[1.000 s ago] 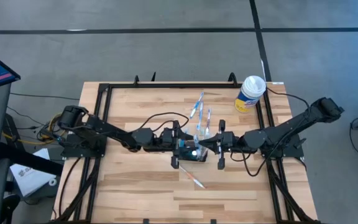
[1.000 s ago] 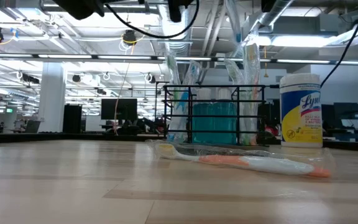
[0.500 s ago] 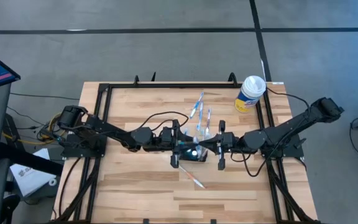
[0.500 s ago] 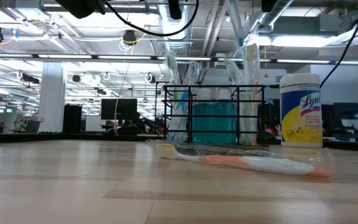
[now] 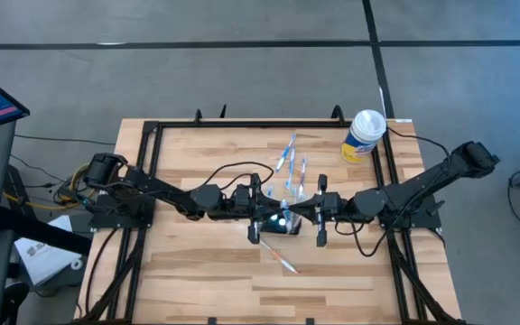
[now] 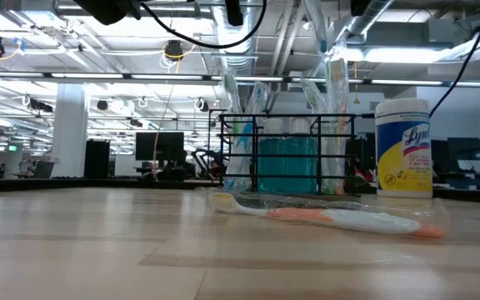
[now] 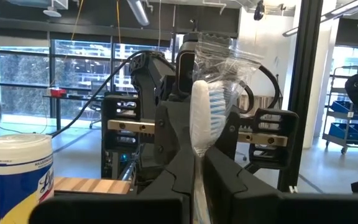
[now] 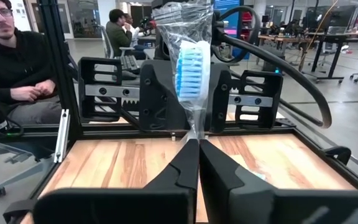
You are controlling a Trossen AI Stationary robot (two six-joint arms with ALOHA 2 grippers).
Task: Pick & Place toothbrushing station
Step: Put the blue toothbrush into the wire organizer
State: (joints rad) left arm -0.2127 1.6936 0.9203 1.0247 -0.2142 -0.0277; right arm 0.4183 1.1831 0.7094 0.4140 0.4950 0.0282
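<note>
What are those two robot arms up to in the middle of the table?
Both arms meet over the black toothbrush holder at the centre of the wooden table. The left gripper and the right gripper are each shut on the same plastic-wrapped toothbrush, whose blue and white bristles stand up between them. More wrapped toothbrushes stand in the holder, another lies flat on the table, and a canister of wipes sits at the far right corner.

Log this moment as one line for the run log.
left gripper: shut on wrapped toothbrush | right gripper: shut on same toothbrush | toothbrushing station: upright mid-table | spare toothbrush: lying in front
</note>
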